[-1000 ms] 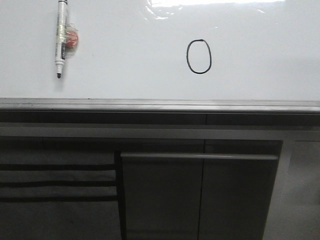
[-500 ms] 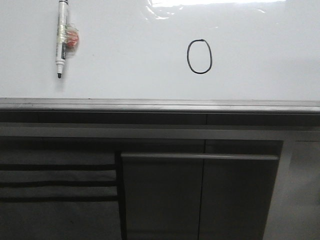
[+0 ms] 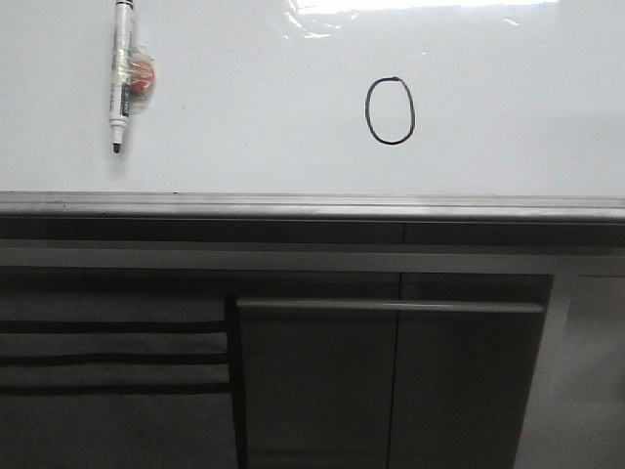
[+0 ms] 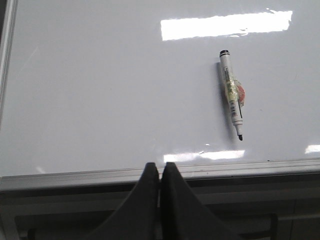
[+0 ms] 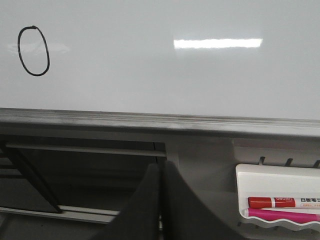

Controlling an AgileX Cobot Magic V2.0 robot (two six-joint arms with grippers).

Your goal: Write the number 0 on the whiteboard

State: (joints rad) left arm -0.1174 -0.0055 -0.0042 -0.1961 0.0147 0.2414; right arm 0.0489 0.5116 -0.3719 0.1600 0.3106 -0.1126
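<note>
The whiteboard point(image 3: 293, 166) lies mostly bare, so a gripper could pass over nearly all of it; only the marker point(image 3: 119, 76) lies on it, far toward the left, with a small red bit taped to its side (what it is cannot be told). The 0 point(image 3: 391, 110) is flat ink and blocks nothing. Along the board's near edge runs the grey frame point(image 3: 312, 205), with dark cabinet panels point(image 3: 391, 381) below it.

- Overhead light; bright glare strips on the glossy whiteboard point(image 3: 244, 98).
- Cabinet panels point(image 3: 391, 381) below dim, soft-focused.
- Wrist views: near fingers point(image 4: 159, 200) dark, blurred.
</note>
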